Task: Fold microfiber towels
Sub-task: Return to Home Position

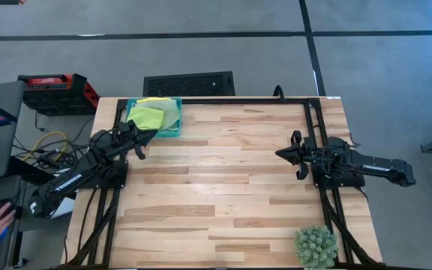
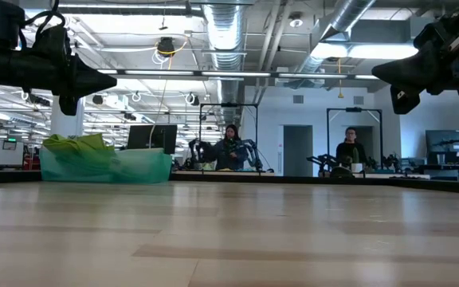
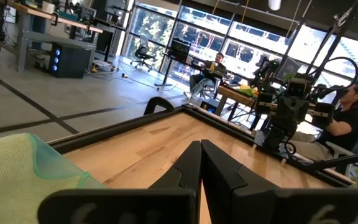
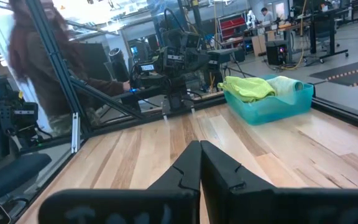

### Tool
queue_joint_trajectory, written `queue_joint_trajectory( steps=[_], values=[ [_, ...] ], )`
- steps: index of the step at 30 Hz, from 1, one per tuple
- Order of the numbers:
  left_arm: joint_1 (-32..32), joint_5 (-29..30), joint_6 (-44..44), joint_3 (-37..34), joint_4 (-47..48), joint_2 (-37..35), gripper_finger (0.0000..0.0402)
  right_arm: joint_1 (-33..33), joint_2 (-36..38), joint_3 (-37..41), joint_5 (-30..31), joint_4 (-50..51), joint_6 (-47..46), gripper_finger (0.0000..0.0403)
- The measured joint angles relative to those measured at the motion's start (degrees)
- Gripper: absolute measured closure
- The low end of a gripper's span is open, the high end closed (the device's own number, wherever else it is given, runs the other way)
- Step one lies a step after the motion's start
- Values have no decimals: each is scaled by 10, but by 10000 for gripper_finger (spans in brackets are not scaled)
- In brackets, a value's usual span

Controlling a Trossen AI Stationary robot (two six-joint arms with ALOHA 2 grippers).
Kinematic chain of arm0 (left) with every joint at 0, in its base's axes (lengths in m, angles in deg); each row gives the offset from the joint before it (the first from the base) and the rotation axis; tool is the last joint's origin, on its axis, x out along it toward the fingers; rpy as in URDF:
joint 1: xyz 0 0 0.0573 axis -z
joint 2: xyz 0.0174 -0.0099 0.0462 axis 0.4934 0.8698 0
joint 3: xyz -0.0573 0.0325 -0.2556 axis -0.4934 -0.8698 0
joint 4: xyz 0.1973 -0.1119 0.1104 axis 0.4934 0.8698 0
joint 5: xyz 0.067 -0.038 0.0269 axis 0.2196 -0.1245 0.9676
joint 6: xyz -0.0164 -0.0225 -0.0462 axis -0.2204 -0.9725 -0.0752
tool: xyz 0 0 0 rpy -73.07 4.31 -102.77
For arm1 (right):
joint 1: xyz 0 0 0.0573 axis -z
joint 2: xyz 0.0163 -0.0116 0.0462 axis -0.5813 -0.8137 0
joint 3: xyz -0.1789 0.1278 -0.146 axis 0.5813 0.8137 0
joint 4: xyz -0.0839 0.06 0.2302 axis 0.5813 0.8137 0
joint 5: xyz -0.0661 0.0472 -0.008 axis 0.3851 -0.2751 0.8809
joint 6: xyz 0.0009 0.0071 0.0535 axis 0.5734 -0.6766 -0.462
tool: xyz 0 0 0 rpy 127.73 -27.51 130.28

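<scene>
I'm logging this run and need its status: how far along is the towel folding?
Looks essentially done: the towels sit piled in the teal tray at the corner of the table nearest the left arm, lime green on top. Nothing is in hand: the left gripper beside the tray and the right gripper opposite hang raised, jaws shut and empty. What's left, at most, is returning home.

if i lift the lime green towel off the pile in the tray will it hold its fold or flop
Likely floppy: the lime green towel lies rumpled and drooping in the teal tray. It is probably light, since it looks like a thin, soft cloth. It may unfold if lifted by one edge.
</scene>
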Motion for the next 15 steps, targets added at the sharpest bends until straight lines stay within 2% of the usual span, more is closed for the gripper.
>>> queue_joint_trajectory(
  steps=[15],
  values=[
    [0,0,0,0,0,0,401,0,0,0,0,0,0,370]
  ],
)
